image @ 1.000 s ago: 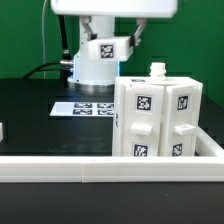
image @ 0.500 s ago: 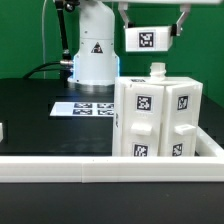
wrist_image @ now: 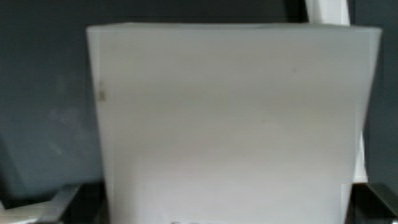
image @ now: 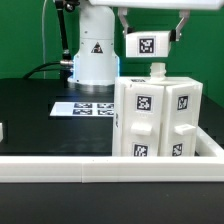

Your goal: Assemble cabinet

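Observation:
The cabinet (image: 160,115), a large white box with square black-and-white tags on its faces, stands at the exterior view's right, with a small white peg (image: 157,69) on its top. My gripper (image: 150,37) hangs just above it, shut on a white panel (image: 148,44) that bears one tag. The panel sits a little above the peg and does not touch the box. In the wrist view the panel (wrist_image: 222,120) fills most of the picture and hides the cabinet. The dark fingers (wrist_image: 39,205) show only at its lower corners.
The marker board (image: 85,107) lies flat on the black table left of the cabinet. The white robot base (image: 92,55) stands behind it. A white rail (image: 90,168) runs along the front, and a small white part (image: 2,130) shows at the left edge.
The gripper has carried the tagged panel from in front of the robot base to the right, over the cabinet. In the last half second it has come down slightly.

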{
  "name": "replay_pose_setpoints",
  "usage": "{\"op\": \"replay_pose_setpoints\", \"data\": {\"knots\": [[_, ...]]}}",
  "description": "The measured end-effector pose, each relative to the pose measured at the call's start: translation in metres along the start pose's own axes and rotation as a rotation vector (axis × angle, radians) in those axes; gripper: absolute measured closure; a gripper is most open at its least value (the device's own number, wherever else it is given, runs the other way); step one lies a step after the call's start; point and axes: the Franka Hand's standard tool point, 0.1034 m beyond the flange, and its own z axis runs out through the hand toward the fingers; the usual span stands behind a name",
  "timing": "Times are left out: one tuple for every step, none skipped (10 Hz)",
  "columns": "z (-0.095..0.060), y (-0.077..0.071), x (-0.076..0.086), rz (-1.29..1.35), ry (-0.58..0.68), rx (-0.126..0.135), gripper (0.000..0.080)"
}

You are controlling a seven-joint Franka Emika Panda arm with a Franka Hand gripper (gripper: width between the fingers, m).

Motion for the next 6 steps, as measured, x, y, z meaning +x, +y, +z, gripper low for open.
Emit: {"op": "replay_pose_setpoints", "data": {"knots": [[0.003,0.000,0.003,-0.026,-0.002,-0.002,0.0236],[0.003,-0.002,0.009,-0.039,0.000,-0.003,0.0236],[0.005,-0.004,0.015,-0.057,0.003,-0.006,0.0236],[0.008,-0.004,0.020,-0.070,0.003,-0.002,0.0236],[0.008,-0.003,0.023,-0.090,0.006,-0.003,0.0236],[0.009,-0.004,0.026,-0.100,0.014,-0.003,0.0236]]}}
